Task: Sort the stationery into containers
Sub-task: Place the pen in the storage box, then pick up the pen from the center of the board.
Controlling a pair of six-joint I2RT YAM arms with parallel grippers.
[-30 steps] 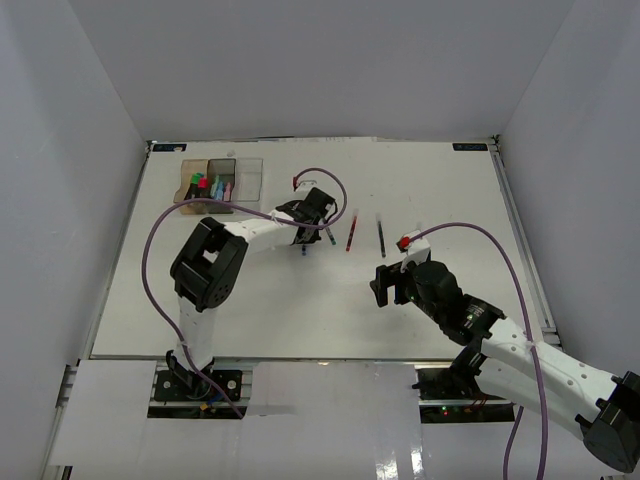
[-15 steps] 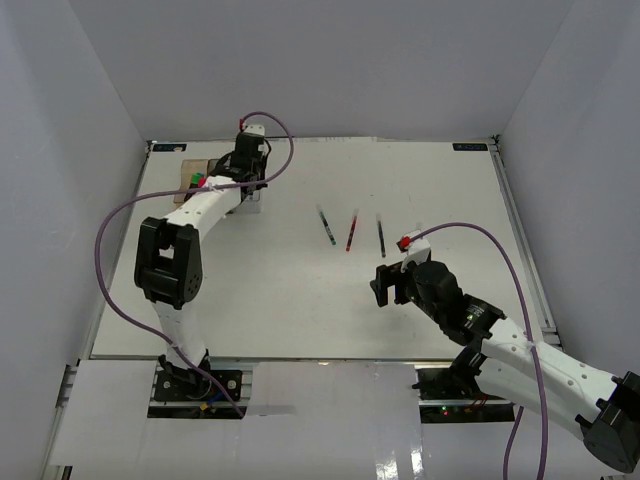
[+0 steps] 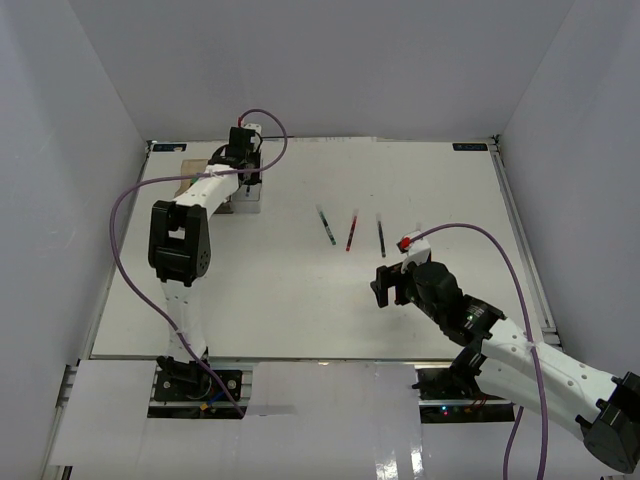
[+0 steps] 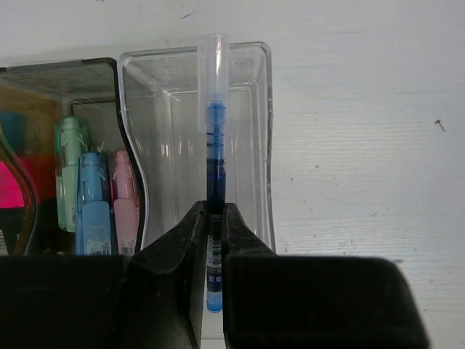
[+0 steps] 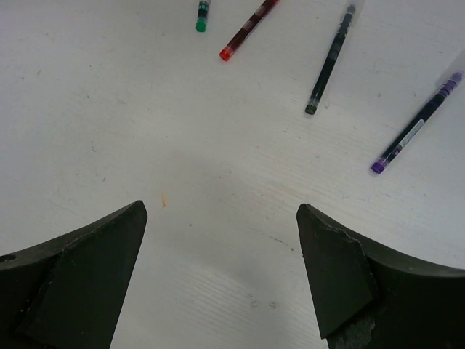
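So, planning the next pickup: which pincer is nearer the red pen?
Right. The right pincer hangs open just on the near side of the red pen; the left pincer is far off at the clear bin, shut on a blue pen.

I count five pens. Four lie on the desk (image 5: 182,145): a green-tipped pen (image 5: 203,16), a red pen (image 5: 249,29), a black pen (image 5: 330,59) and a purple pen (image 5: 415,123). The fifth is a blue pen (image 4: 214,163). I see three joined bins: the amber bin (image 4: 16,116), the smoky bin (image 4: 73,76) and the clear bin (image 4: 247,109). The smoky one holds three pastel pieces: the mint piece (image 4: 70,171), the blue piece (image 4: 93,200) and the pink piece (image 4: 125,196).
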